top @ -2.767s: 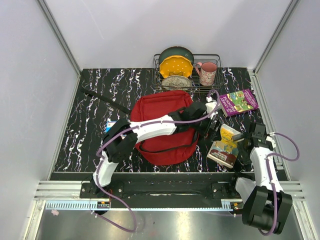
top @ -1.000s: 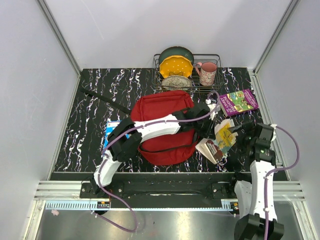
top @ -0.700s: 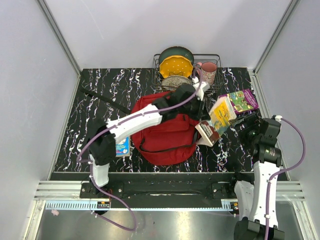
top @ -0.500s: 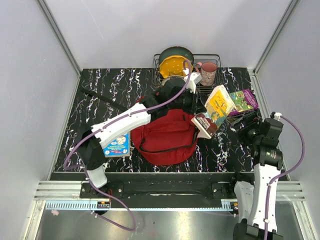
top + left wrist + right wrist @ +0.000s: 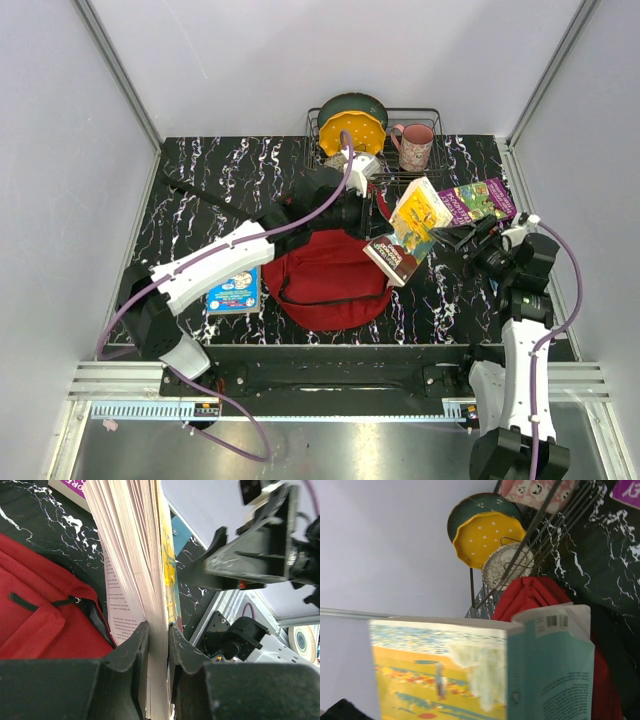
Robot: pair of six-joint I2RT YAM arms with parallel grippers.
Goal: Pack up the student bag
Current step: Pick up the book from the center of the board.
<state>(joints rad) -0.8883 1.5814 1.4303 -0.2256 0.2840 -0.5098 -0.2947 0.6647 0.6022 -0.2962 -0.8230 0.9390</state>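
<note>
The student bag is a red backpack lying flat mid-table; its fabric and a strip of dark lining show in the left wrist view. My left gripper is shut on a thick yellow-covered book, held tilted in the air over the bag's right edge. Both left fingers pinch the book's pages. My right gripper is open just right of the book, not touching it, and appears as a black jaw in the left wrist view. The book's cover shows low in the right wrist view.
A purple book lies at the right, behind my right gripper. A blue booklet lies left of the bag. A wire dish rack at the back holds plates and a pink mug.
My left arm has lifted the book off the table at the bag's right and carried it up, back, then left. My right arm has swung up and left after it, jaws still open.
</note>
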